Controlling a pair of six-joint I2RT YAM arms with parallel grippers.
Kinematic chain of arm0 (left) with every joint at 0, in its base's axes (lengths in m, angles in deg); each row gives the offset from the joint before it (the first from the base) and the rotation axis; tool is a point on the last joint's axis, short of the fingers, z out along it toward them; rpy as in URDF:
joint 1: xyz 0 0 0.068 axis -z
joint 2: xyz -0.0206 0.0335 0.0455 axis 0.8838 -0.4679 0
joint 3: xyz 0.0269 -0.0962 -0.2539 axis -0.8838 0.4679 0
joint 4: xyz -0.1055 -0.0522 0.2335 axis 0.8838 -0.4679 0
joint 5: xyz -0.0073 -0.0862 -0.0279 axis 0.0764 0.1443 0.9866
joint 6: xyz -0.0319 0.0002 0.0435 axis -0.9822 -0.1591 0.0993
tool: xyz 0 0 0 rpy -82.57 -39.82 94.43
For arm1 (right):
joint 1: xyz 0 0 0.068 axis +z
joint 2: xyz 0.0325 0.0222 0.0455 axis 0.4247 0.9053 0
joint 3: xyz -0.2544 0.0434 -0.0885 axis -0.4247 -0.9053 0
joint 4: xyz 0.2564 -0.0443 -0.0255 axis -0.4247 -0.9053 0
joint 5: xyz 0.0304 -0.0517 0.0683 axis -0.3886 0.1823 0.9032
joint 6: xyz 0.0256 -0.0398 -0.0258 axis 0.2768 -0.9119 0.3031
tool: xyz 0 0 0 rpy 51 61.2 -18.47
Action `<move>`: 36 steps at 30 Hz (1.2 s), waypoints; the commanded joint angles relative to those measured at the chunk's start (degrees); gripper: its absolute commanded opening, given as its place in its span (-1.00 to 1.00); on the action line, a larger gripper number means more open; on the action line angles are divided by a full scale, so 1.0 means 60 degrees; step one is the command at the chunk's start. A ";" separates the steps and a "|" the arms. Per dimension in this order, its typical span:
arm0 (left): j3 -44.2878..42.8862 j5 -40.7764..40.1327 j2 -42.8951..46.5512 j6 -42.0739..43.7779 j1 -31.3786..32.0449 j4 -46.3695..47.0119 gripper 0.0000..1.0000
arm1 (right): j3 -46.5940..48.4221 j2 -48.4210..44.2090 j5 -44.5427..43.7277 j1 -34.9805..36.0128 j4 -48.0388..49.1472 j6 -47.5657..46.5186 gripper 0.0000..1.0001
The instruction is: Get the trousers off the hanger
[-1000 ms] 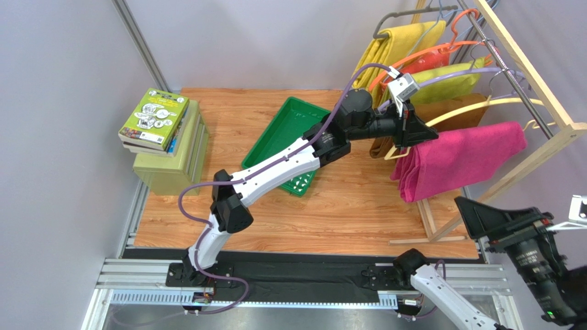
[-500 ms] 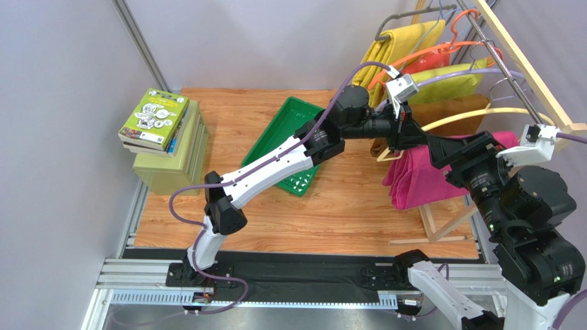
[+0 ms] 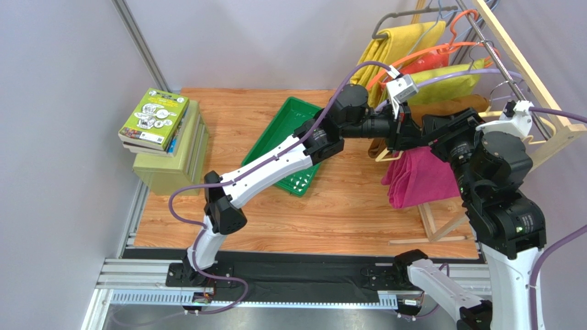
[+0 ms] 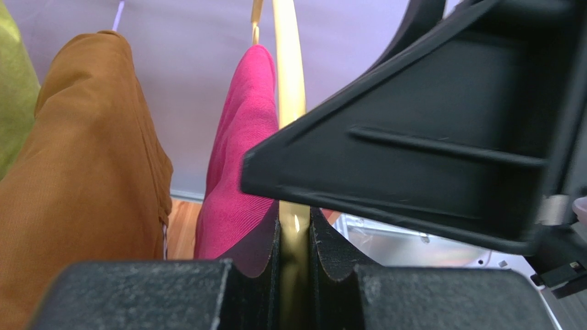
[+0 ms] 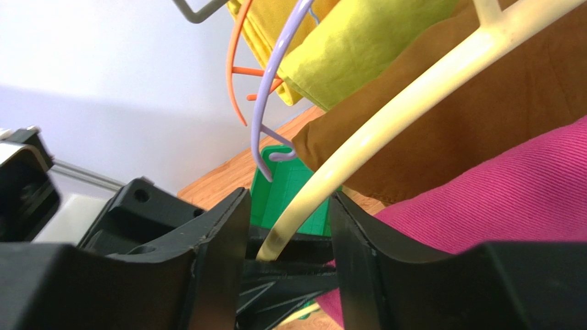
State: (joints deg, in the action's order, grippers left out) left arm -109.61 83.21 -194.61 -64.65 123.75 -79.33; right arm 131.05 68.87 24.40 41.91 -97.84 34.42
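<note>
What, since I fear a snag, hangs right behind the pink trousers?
A brown garment hangs next behind the trousers, then a yellow-green one. Whether brown and pink touch is covered from above by the right arm.

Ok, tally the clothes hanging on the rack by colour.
yellow garment: 1
orange-red garment: 1
yellow-green garment: 1
brown garment: 1
pink trousers: 1
Total: 5
</note>
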 commanded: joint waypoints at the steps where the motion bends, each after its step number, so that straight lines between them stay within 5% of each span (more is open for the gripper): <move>1: -0.0607 0.0760 0.0840 0.0125 -0.0021 0.0659 -1.00 | -0.0232 0.0089 -0.0584 -0.0042 0.0973 -0.0047 -0.02; 8: -0.0505 0.1084 0.1030 0.0476 -0.0035 -0.0349 -1.00 | -0.1417 -0.0525 -0.0657 -0.0042 0.2436 -0.0809 -0.27; 11: -0.0228 0.1069 0.1234 0.0930 -0.0035 -0.0950 -0.45 | -0.1960 -0.0950 -0.0467 -0.0057 0.3081 -0.1145 -0.39; 15: 0.0505 0.0660 0.1645 0.1559 -0.0035 -0.1333 -0.19 | -0.2034 -0.1039 -0.0291 -0.0057 0.3229 -0.1527 -0.49; 29: 0.2219 0.0864 0.1764 0.1297 -0.0006 -0.0441 -0.14 | -0.2663 -0.1478 0.0412 -0.0057 0.3639 -0.2318 -0.61; 36: 0.1636 0.0732 0.0886 0.1327 -0.0006 -0.0293 -0.04 | -0.2782 -0.1449 0.0880 -0.0071 0.4078 -0.2553 -0.64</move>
State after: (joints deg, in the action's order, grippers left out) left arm -96.40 86.64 -185.83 -56.48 123.42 -83.44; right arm 113.65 60.24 24.12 41.16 -81.09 25.55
